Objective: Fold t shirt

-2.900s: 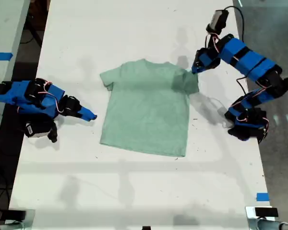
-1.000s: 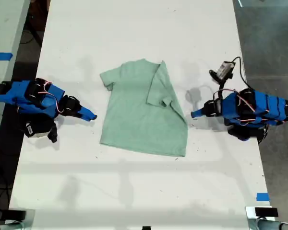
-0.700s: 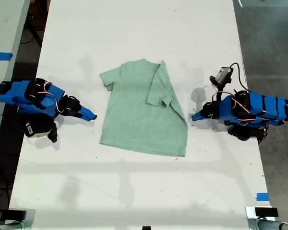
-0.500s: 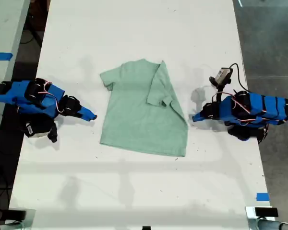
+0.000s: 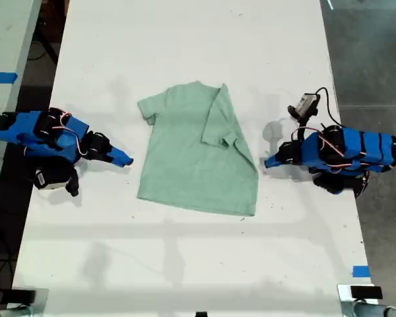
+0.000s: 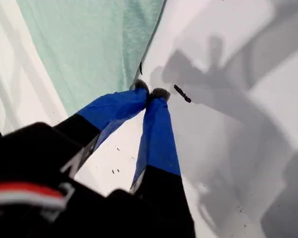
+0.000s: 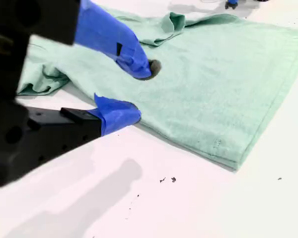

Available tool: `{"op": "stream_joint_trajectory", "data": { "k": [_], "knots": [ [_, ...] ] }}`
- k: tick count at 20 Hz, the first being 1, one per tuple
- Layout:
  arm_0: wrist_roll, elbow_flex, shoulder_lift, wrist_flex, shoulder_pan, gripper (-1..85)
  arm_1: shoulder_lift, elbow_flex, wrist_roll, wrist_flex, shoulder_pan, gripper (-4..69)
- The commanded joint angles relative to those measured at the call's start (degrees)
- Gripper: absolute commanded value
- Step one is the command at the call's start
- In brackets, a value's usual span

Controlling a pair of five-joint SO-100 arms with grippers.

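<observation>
The pale mint-green t shirt [image 5: 191,158] lies flat on the white table [image 5: 185,39], its sleeve on the exterior view's right folded inward over the body [image 5: 219,122]. My first gripper [image 5: 267,160] rests low on the table just off the shirt's edge at the exterior view's right. It is shut, tips touching [image 6: 150,91], with the cloth [image 6: 89,44] beside it and nothing held. My second gripper [image 5: 122,158] lies on the exterior view's left, a short gap from the shirt. It stands open [image 7: 139,91], empty, facing the cloth [image 7: 213,74].
Blue tape [image 5: 361,271] marks the table near the exterior view's bottom right corner. A second table with blue tape [image 5: 0,77] stands beyond a dark gap at the exterior view's left. Grey floor runs along the exterior view's right edge.
The first arm held the sleeve at the far side 2.9 s ago; now the sleeve lies folded inward, released, and the arm has drawn back and down. The second arm has not moved.
</observation>
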Motion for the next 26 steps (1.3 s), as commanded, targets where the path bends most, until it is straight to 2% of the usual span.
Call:
{"op": "stream_joint_trajectory", "data": {
  "k": [1, 18, 22, 24, 26],
  "knots": [
    [-0.26, -0.88, 0.44, -0.18, -0.18, 11.2, 0.44, 2.81, 0.53, 0.26, 0.0, 2.2],
    [-0.53, -1.32, 0.44, 0.26, -2.11, 12.0, 0.44, 2.81, 0.53, 0.26, -0.18, 1.7],
    [-2.2, -2.55, 0.44, 0.18, -3.96, 12.1, 0.44, 2.81, 0.53, 0.26, -0.18, 1.7],
    [-8.26, -2.81, 0.44, -0.79, -2.37, 12.3, 0.44, 2.81, 0.53, 0.26, -0.18, 1.7],
    [-9.58, -3.34, 0.44, -1.05, -2.64, 10.1, 0.44, 2.81, 0.53, 0.26, -0.18, 1.6]
  ]
}}
